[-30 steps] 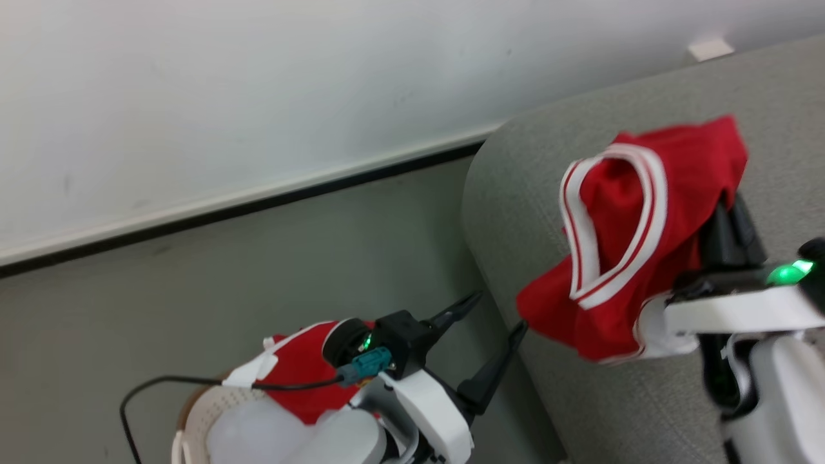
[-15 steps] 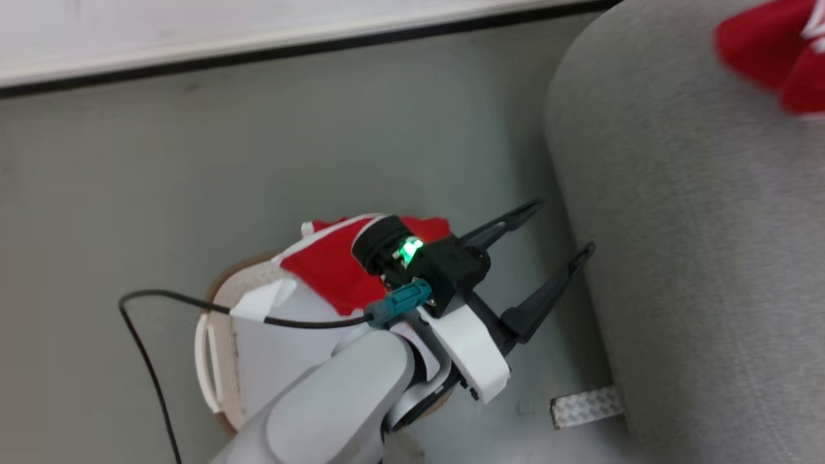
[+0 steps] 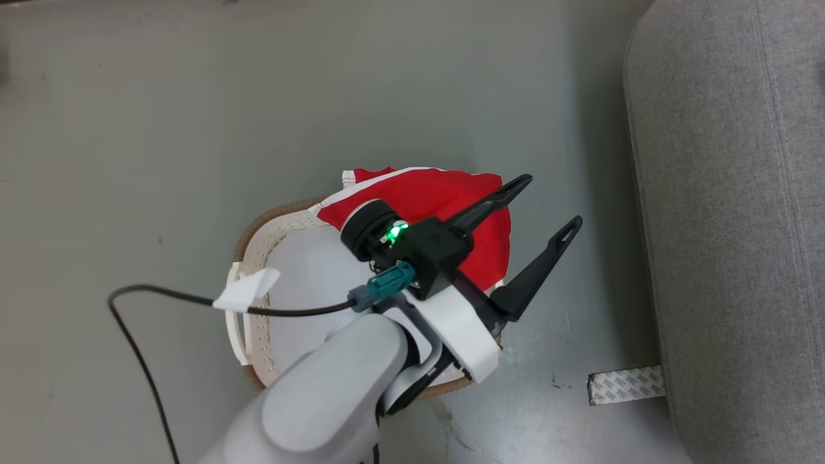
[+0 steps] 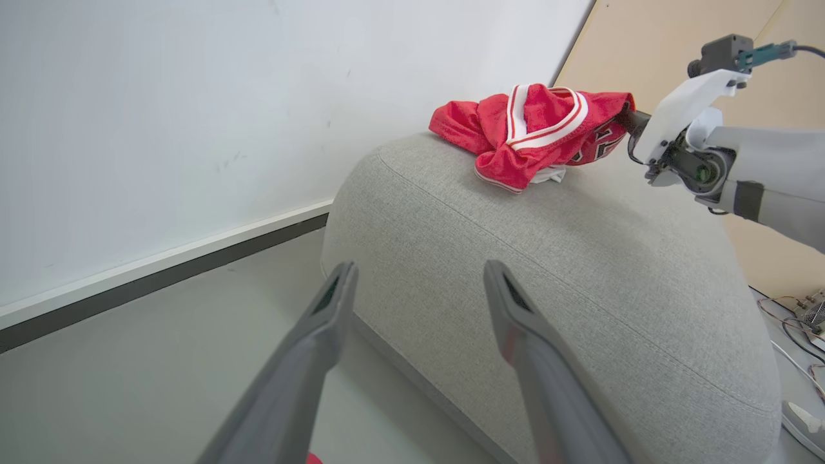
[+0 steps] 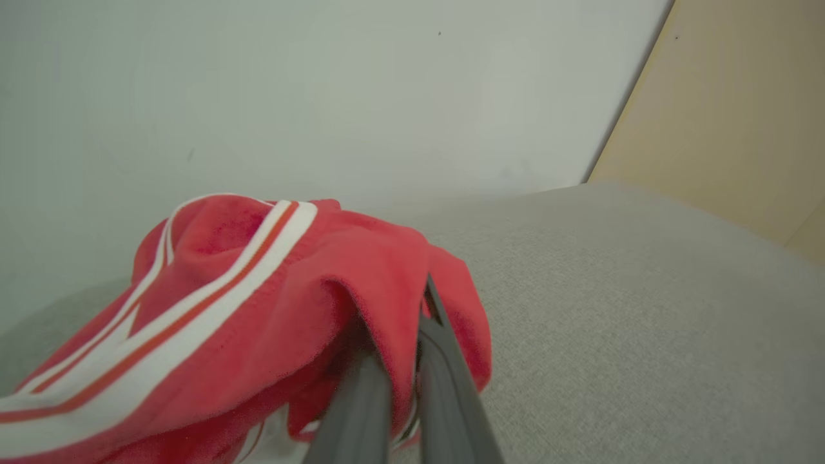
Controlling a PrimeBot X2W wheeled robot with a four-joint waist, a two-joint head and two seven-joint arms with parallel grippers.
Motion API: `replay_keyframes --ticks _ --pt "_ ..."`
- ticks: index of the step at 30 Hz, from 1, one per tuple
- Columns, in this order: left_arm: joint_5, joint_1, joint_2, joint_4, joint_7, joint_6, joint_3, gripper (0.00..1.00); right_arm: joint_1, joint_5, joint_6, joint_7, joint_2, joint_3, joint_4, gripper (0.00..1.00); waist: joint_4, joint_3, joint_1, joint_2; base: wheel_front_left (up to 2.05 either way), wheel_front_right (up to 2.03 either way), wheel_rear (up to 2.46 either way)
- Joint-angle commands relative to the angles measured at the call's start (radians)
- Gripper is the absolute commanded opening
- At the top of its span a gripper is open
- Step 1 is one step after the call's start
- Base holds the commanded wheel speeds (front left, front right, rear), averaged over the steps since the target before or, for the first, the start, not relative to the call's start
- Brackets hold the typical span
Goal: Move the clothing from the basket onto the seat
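Note:
The basket [image 3: 247, 233] stands on the floor, lined with a pale pad [image 3: 303, 283]. Red clothing [image 3: 432, 193] with white trim lies at its far side. My left gripper [image 3: 550, 202] hovers over the basket's right part, open and empty, fingers aimed toward the seat [image 3: 728, 193]. In the left wrist view this left gripper [image 4: 419, 267] faces the seat [image 4: 548, 258]; on the seat's top rests another red garment [image 4: 528, 129], with my right gripper [image 4: 628, 122] shut on it. The right wrist view shows the right gripper [image 5: 412, 335] pinching a fold of that clothing [image 5: 258, 290] over the seat [image 5: 612, 290].
A black cable with a white tag [image 3: 248, 293] trails from my left wrist across the basket's left rim. A strip of tape [image 3: 625, 385] lies on the floor by the seat's base. A white wall with dark skirting [image 4: 161, 270] runs behind the seat.
The head camera has tilted down from the seat and wall to the basket and floor. The right gripper with its garment has passed out of that view. The left gripper stays open.

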Motion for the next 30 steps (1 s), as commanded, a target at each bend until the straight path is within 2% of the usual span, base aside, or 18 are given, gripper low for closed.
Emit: replay_keyframes --ticks 1,2,3,8,14,22,30 --pt "-0.020 0.020 0.011 0.006 -0.010 0.007 0.008 1.00 0.032 -0.043 -0.002 -0.015 0.026 -0.067 0.019 0.36 0.000 -0.006 -0.0003 0.0000 0.00 0.00 0.00" --pt "-0.021 0.024 0.018 0.009 -0.014 0.009 0.011 1.00 0.045 -0.064 -0.002 -0.018 0.045 -0.089 0.026 0.84 -0.002 -0.009 -0.0003 0.0000 0.00 0.00 0.00" --pt "-0.022 0.029 0.024 0.012 -0.015 0.012 0.013 1.00 0.058 -0.082 -0.002 -0.023 0.060 -0.109 0.029 1.00 -0.003 -0.015 -0.0003 0.0000 0.00 0.00 0.00" --pt "-0.004 0.049 0.044 0.025 -0.035 0.023 0.013 1.00 0.108 -0.099 -0.002 -0.028 0.109 -0.149 -0.007 1.00 -0.007 -0.048 -0.0003 0.0000 0.00 0.00 0.00" --pt "-0.024 0.106 0.067 0.051 -0.080 0.050 0.047 1.00 0.259 -0.061 -0.002 -0.028 0.187 -0.082 -0.222 1.00 -0.014 -0.129 -0.0003 0.0000 0.00 0.00 0.00" --pt "-0.049 0.249 0.091 0.073 -0.105 0.098 0.143 1.00 0.517 0.025 -0.002 -0.027 0.254 0.120 -0.503 1.00 0.003 -0.299 -0.0003 0.0000 0.00 0.00 0.00" --pt "-0.015 0.437 0.083 0.015 -0.105 0.119 0.315 1.00 0.730 0.102 -0.002 -0.027 0.268 0.376 -0.611 1.00 0.049 -0.441 -0.0003 0.0000 0.00 0.00 0.00"
